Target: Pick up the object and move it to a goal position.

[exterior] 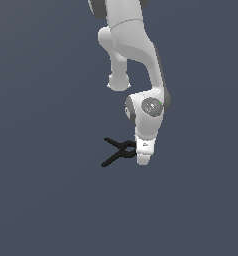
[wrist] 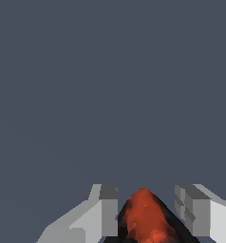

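Standing over the plain grey floor (exterior: pixel 41 200) in the exterior view, the white arm (exterior: pixel 133 45) reaches down from twelve o'clock and ends in the gripper (exterior: pixel 143 161), just below and right of the picture's centre. The clamp (exterior: pixel 118 151) lies on the floor at the gripper's nine o'clock. Its two thin black handles splay away toward the exterior view's left, one to about ten o'clock and one to about eight o'clock. Its jaw end points at three o'clock and meets the gripper's lower body, where it passes out of sight. From this side the fingers cannot be told apart, and their spacing cannot be judged here.

In the wrist view, two pale grey fingers (wrist: pixel 105 213) show along the lower edge with a clear gap between them. The clamp's orange-red tip (wrist: pixel 144 216), edged in black, sits within that gap. It lies nearer the finger at seven o'clock than the one at five o'clock. A dark strip of the clamp's own body shows on each side of the tip, reaching the pad there. The gripper is partly open and appears to hold the clamp. The floor fills the rest of this view, flat and unmarked.
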Tool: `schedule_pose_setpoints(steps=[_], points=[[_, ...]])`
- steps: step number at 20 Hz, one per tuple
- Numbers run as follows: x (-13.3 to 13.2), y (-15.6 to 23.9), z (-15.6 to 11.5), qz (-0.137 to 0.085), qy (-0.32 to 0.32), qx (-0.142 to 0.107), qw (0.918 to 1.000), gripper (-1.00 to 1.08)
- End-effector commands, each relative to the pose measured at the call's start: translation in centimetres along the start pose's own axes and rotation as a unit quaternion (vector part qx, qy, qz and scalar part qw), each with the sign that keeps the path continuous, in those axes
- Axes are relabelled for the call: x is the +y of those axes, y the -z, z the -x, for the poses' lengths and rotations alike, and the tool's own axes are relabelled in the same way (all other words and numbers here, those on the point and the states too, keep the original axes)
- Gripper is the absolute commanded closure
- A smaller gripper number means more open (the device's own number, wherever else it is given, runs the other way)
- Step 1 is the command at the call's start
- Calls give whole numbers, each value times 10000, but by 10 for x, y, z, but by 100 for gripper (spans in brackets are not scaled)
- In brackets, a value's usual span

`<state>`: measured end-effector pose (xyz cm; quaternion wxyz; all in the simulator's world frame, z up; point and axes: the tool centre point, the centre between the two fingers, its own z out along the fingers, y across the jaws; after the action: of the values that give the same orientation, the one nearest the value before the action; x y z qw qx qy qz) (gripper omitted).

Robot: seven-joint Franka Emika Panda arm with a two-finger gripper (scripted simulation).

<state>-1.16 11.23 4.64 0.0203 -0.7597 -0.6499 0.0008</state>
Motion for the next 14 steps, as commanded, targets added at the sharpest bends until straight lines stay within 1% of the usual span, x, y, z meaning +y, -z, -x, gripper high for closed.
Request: schedule_pose_setpoints(steps=[1,7,14], points=[[-6,14,0,12,-1,-1,10000,108],[-18,35,1,12,-1,-1,10000,108],[-21,43,1,10,-3,7,10000,108]])
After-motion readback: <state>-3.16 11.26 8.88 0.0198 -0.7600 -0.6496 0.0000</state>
